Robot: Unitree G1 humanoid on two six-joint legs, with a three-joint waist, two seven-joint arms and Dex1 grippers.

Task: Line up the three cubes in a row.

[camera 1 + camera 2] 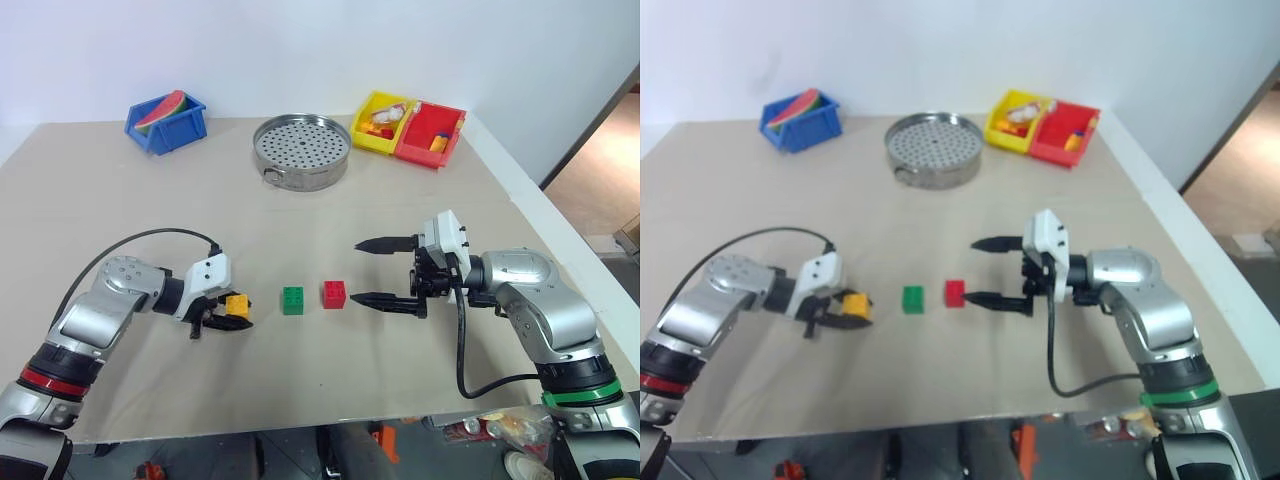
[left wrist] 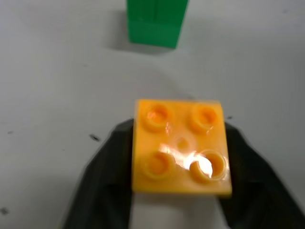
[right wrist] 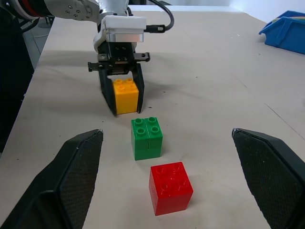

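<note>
Right wrist view is showing the left tool (image 3: 122,102) with its black fingers standing on either side of the orange-yellow cube (image 3: 126,95), which is sitting on the counter (image 3: 214,86); whether they are pressing it I cannot tell. Beside it the green cube (image 3: 147,137) and then the red cube (image 3: 170,187) are lying in a rough row, slightly apart. The right tool (image 1: 385,271) is hovering near the red cube with its fingers spread wide, holding nothing.

No readable text, labels, brand marks or nos. anywhere: bricks, bins, steamer tray and arms all look unmarked.
</note>
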